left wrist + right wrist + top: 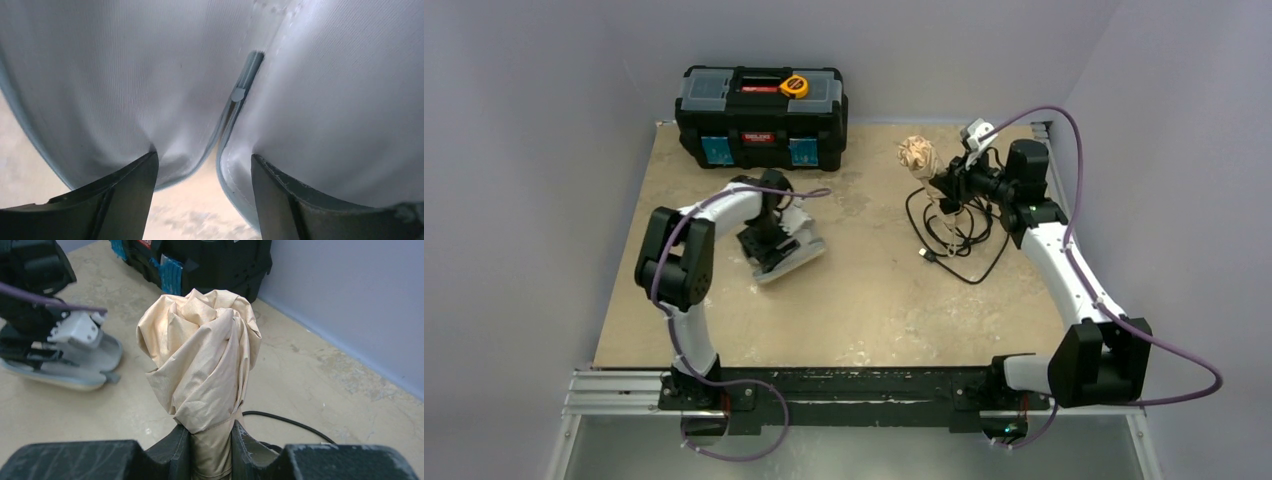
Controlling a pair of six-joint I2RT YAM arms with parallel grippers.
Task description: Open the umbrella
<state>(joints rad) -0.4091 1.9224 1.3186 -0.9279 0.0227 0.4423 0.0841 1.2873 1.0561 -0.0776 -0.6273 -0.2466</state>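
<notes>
Beige desk (874, 310), far right: the right pincer (210, 445) clamps the furled umbrella (200, 355), its long axis running out from the jaws toward the toolbox (761, 120); the left pincer (202, 200), spread open, sits well apart over grey fabric (125, 75).

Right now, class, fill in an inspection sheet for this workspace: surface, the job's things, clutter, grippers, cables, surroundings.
Surface: beige table, mottled.
Job's things: umbrella, folded, beige fabric bunched up, at the far right.
Clutter: black toolbox at the far edge, with a yellow item on its lid; grey-white fabric item under the left arm.
Grippers: right gripper shut on the umbrella's narrow end; left gripper has its fingers apart against the fabric item, grip unclear.
Cables: loose black cable tangled on the table near the umbrella; purple cable along each arm.
Surroundings: plain pale walls on three sides.
</notes>
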